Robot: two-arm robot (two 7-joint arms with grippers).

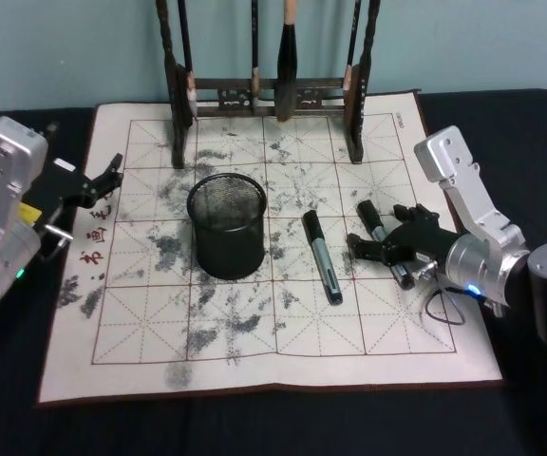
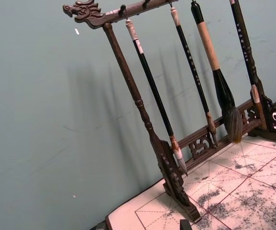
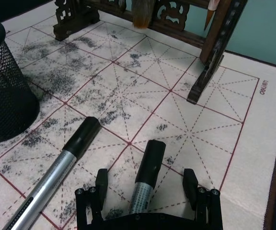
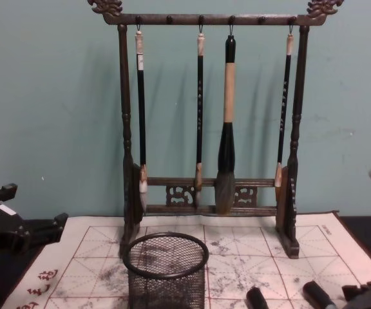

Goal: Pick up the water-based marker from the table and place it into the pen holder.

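We work on a black table point(image 1: 254, 427) covered by a gridded, ink-stained practice mat point(image 1: 141, 361). A wooden brush rack point(image 1: 174, 95) stands at the mat's far edge. The pen holder point(image 1: 224, 249), a black mesh cup, stands upright near the mat's centre, with its mouth open and unobstructed.

The left gripper point(image 1: 107, 176) is parked at the mat's left edge, well apart from the work. The right gripper point(image 3: 145, 179) is low over the mat on the right side. Its fingers point(image 3: 101, 184) are spread, one on each side of the water-based marker point(image 3: 150, 158), and neither pad appears to touch it.

That marker lies flat on the mat, to the right of the pen holder and apart from it. A second marker point(image 1: 322, 258) lies between the two, separate from both.

Handling notes:
- We judge the marker to be light and rigid. It should not deform under a firm pinch.
- The barrel is round and smooth, so it may roll or slip if the pads close off-centre.
- We recommend gripping the silver barrel just behind the black cap, with the pads square across its axis.
- We expect the marker to need tipping upright before it goes into the cup.
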